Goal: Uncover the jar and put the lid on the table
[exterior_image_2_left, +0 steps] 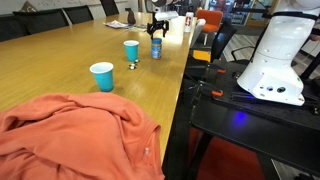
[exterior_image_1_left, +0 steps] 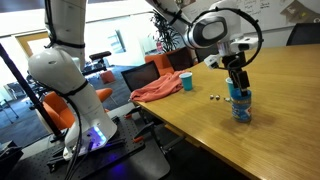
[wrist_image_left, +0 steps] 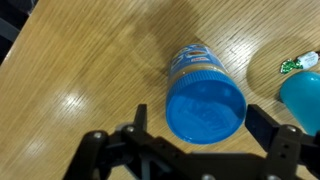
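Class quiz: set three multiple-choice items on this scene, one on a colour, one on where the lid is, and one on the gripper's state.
1. What colour is the cloth?
A. Green
B. Orange
C. White

2. Where is the lid?
A. On the jar
B. On the cloth
C. Inside a cup

3. How does the gripper stand?
A. Shut on the lid
B. Shut on the cloth
C. Open, above the lid

Answers:
1 B: in both exterior views the crumpled cloth is orange.
2 A: the wrist view shows the blue lid capping the jar.
3 C: the wrist view shows one finger on each side of the lid, with gaps between them and the lid.
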You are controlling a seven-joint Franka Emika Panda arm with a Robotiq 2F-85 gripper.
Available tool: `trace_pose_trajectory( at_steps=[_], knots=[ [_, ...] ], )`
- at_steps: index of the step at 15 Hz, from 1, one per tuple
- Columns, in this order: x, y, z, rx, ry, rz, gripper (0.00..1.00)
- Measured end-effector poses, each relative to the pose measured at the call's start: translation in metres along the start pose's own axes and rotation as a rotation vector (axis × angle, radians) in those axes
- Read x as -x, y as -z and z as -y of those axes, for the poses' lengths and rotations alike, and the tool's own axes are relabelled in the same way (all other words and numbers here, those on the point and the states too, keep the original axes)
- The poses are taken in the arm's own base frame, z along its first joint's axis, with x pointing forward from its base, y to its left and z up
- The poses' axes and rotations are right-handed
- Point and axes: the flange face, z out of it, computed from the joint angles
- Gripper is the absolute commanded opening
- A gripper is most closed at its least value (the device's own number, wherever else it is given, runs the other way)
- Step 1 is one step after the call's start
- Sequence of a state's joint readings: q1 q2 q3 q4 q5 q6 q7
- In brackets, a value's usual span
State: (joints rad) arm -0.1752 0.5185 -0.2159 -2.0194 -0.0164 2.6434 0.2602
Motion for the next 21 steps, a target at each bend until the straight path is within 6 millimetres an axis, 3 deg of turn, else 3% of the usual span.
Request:
trace_pose_trajectory(
  at_steps=[8, 21],
  knots=[
    [-0.007, -0.01, 0.004, 0.007, 0.005, 0.0, 1.0],
    [-0.009, -0.008, 0.019, -0.018, 0.034, 0.003, 1.0]
  ],
)
